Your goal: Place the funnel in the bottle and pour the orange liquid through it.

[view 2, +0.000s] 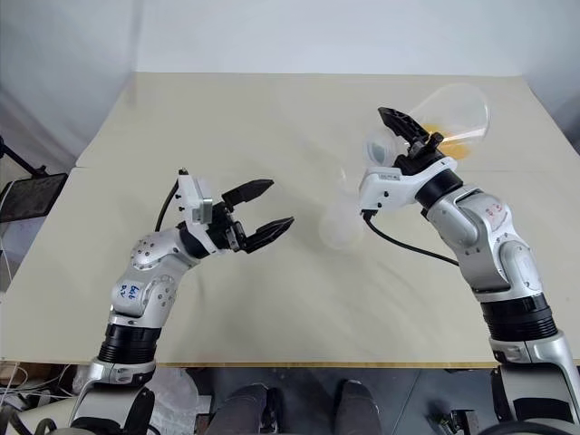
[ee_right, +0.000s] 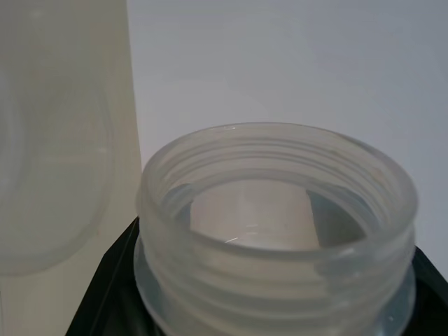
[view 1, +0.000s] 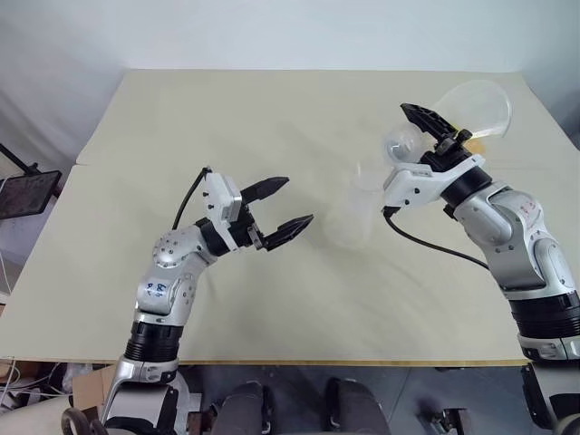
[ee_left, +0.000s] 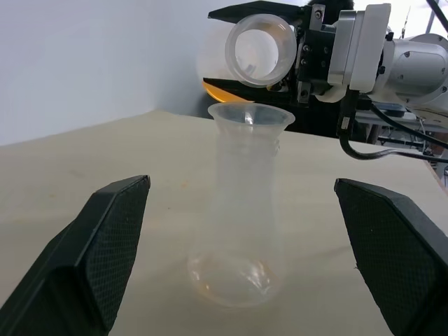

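Orange liquid lies pooled low in the belly of the clear flask, which the right claw grips by its wide threaded neck. The flask is tipped over on its side, its mouth pointing towards the bottle. The bottle stands upright on the counter between our two arms. The flared rim at its top looks to us like the funnel already seated in the neck, though clear plastic on clear plastic makes the join hard to read.

We judge the step in hand to be the pour. The flask mouth hangs above the funnel and a little to one side, apart from it, and no liquid has reached the lip. To do this well, we want the lip brought squarely over the cone before tipping further, then a slow roll of the wrist so that a thin stream runs and the narrow stem is not flooded. The bottle is light and slim, so the flask must not knock it.

Our right forearm reaches forward and inward, wrist rolled and raised. The left claw hovers wide open beside the bottle, fingers pointing towards it but touching nothing, well placed to steady it.
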